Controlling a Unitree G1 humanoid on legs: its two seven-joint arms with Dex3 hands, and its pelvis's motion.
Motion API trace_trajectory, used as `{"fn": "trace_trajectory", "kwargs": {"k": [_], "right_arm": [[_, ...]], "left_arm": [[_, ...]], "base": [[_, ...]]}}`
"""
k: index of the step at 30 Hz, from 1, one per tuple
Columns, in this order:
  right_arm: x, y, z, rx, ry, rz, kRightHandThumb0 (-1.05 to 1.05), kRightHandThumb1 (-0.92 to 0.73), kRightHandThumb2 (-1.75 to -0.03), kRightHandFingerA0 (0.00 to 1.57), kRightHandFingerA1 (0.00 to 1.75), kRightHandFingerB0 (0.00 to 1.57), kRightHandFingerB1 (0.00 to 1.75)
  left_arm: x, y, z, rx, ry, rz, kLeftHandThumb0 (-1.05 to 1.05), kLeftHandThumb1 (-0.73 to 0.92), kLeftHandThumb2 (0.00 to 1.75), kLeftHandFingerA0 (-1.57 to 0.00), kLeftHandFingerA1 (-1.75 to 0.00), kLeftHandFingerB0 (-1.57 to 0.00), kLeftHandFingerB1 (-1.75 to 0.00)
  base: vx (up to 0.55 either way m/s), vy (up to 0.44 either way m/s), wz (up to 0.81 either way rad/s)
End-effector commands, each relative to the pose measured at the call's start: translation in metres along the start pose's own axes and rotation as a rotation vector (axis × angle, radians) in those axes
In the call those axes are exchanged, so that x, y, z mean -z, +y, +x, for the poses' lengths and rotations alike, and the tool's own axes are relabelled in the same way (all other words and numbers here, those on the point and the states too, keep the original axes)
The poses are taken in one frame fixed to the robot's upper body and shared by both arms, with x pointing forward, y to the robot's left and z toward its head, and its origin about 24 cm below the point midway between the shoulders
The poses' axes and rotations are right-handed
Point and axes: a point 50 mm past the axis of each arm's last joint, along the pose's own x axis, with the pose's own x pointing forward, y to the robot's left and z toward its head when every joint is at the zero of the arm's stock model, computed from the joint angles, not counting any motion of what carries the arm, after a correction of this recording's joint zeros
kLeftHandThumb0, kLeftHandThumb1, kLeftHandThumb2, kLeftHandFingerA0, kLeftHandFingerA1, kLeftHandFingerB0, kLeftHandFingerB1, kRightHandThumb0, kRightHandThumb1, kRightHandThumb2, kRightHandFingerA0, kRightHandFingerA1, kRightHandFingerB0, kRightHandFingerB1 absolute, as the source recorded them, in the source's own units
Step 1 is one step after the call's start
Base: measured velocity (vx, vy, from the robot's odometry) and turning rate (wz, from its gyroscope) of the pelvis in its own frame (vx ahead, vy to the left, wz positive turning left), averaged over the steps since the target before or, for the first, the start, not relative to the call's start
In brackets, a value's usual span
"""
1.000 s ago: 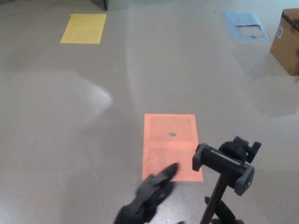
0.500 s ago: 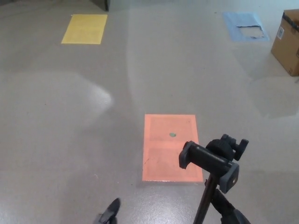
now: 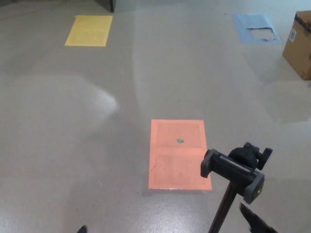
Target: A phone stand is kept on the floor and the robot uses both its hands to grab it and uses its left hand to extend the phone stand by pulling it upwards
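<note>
Grey floor (image 3: 97, 121), orange mat (image 3: 179, 154) centre. Phone stand (image 3: 233, 172) upright at mat's lower-right corner. Right hand (image 3: 257, 222) barely in frame, beside pole; finger state: can't tell. Left hand just visible. I'd grip pole low w/ right, then pull clamp straight up w/ left.

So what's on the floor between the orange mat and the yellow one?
Nothing: the head view shows bare grey floor between the orange mat and yellow mat.
</note>
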Motion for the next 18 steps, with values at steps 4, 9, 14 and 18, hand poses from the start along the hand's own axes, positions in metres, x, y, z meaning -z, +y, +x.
{"fn": "trace_trajectory", "kwargs": {"k": [4,9,14,18], "right_arm": [[0.012,-0.018,-0.061,-0.062,-0.019,-0.028,-1.05,-0.59,-1.06,0.03,0.13,0.0,0.0],[0.014,-0.015,-0.112,-0.1,0.018,0.098,-1.05,-0.65,-0.61,0.0,0.25,0.0,0.0],[0.008,-0.016,-0.133,-0.055,-0.003,0.117,-1.0,-0.57,-1.0,0.03,0.12,0.0,0.0],[-0.003,-0.014,-0.154,0.049,-0.004,0.133,-0.94,-0.63,-1.03,0.01,0.3,0.0,0.05]], "left_arm": [[0.003,0.018,-0.028,-0.018,-0.051,0.019,-0.85,0.6,1.01,-0.09,-0.2,0.0,-0.17],[0.004,0.032,-0.05,-0.069,-0.045,0.034,-0.84,0.79,0.64,-0.08,-0.28,0.0,-0.14],[0.007,0.036,-0.061,-0.095,-0.04,0.006,-0.84,0.64,0.77,-0.09,-0.29,0.0,-0.12],[0.009,0.046,-0.076,-0.118,-0.015,0.03,-0.79,0.81,0.65,-0.1,-0.29,0.0,-0.18]], "base": [[0.0,0.0,0.0],[0.0,0.0,0.0],[0.0,0.0,0.0],[0.0,0.0,0.0]]}}
